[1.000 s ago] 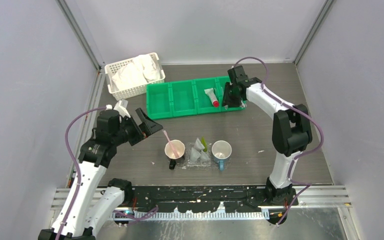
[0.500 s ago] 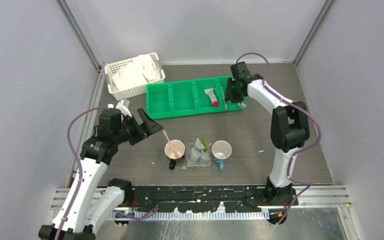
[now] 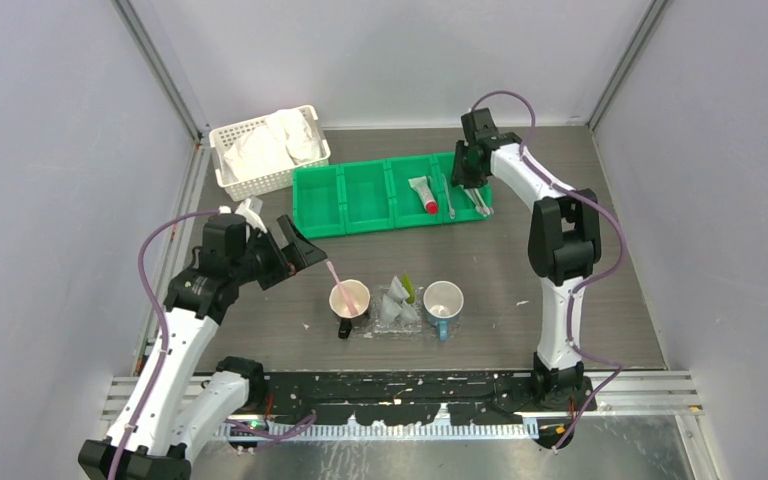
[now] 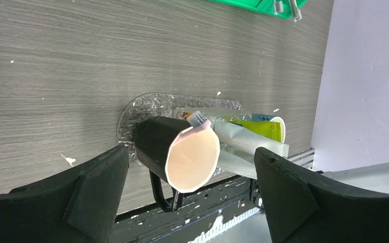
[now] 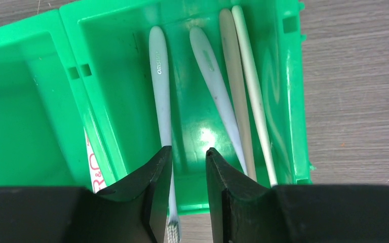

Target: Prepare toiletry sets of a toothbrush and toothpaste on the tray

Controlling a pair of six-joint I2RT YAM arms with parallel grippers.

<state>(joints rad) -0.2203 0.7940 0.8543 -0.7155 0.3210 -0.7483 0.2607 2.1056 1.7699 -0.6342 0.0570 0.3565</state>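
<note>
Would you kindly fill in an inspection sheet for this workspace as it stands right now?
Surface: grey wood-grain table, pale flecks.
Job's things: clear tray carries black mug with pink toothbrush in it, plus white tube and yellow-green tube; second mug beside them; four toothbrushes and red-capped tube lie in green bin.
Clutter: white basket of cloths.
Grippers: left gripper wide open, empty; right gripper narrowly open above the bin's toothbrushes.
Cables: purple cables loop beside both arms.
Surroundings: plain grey walls; metal frame rails; worn black beam at table's front edge.
</note>
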